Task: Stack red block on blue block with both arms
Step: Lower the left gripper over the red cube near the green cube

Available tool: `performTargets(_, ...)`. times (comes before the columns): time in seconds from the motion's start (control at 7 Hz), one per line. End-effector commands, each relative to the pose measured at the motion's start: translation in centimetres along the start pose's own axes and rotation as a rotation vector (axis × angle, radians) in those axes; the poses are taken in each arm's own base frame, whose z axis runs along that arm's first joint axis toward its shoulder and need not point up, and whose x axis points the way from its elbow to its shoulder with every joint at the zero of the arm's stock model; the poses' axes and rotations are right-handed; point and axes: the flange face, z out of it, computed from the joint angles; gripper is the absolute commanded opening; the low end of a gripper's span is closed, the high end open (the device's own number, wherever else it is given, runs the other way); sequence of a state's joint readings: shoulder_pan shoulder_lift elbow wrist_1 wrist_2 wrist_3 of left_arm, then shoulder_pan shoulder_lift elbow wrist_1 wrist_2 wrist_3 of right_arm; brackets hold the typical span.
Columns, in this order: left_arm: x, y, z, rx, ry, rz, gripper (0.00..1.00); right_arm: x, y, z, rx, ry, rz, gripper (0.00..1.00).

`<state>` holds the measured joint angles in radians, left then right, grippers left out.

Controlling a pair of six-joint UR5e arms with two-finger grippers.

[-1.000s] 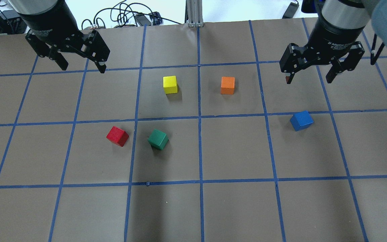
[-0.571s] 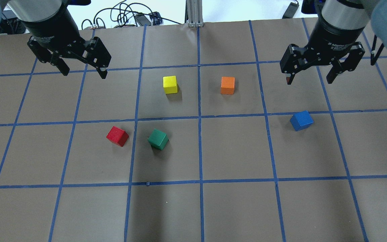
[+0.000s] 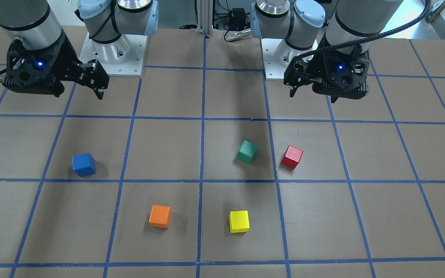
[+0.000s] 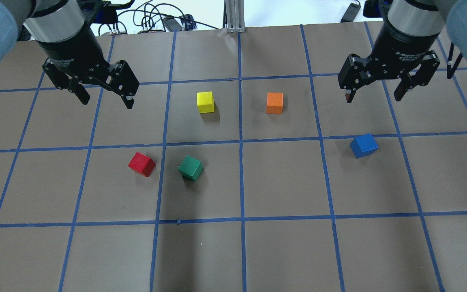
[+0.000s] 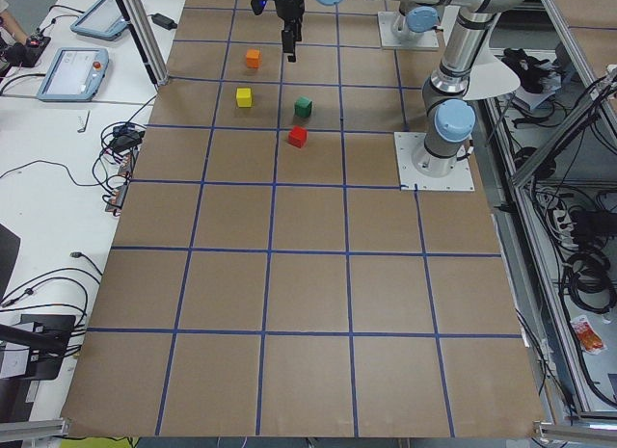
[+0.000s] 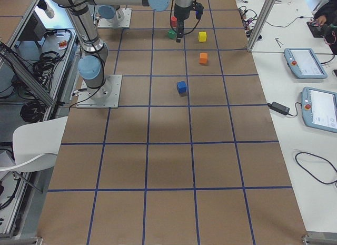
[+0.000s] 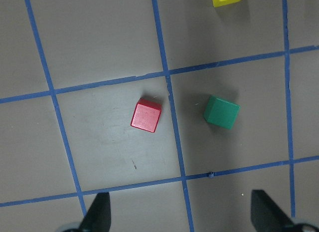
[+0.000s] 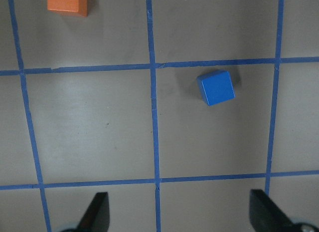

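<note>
Paper, brown and matte, covers the bench (image 4: 282,251), and blue tape lines (image 4: 240,142) divide it into a grid of large squares. Soft shadows fall across the middle cells. Two bolted metal base plates (image 3: 114,58) carry the arms at one long edge, and an aluminium post (image 4: 233,16) rises between them.

White side tables (image 6: 295,23) run along the opposite long edge, holding flat control tablets (image 6: 304,62) and loose black cables (image 5: 125,140). A white chair (image 6: 32,145) stands on the robot's side.

Five cubes lie on the grid, all apart from one another. The red block (image 4: 141,164) rests flat in a cell just beside a tape line, turned slightly off the grid. The green block (image 4: 190,168) is near it, just across that line. The blue block (image 4: 363,145) lies well apart from both, close under a cross line, also turned a little. The yellow block (image 4: 205,102) and orange block (image 4: 275,103) sit in neighbouring cells either side of the centre line.

The left pincer (image 4: 107,101) hangs above the bench with fingers spread and nothing between them, on the base side of the red block and clear of it. The right pincer (image 4: 373,97) hovers likewise, fingers apart and empty, on the base side of the blue block.
</note>
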<state>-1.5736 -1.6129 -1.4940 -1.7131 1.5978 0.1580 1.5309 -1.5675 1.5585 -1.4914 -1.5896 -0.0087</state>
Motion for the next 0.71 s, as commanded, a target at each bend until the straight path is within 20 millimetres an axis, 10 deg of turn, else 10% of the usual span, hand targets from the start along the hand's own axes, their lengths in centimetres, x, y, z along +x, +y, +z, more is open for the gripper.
performTargets(0.0,-0.1,0.0,1.8,-0.039,0.001,0.077,1.0,-0.1,-0.1,-0.1,0.008,-0.008,0.003,1.0)
performTargets(0.57,-1.0,-2.5,12.0,0.0,-0.007,0.264,1.0,0.0,0.0,0.1,-0.002,0.003,-0.004,1.0)
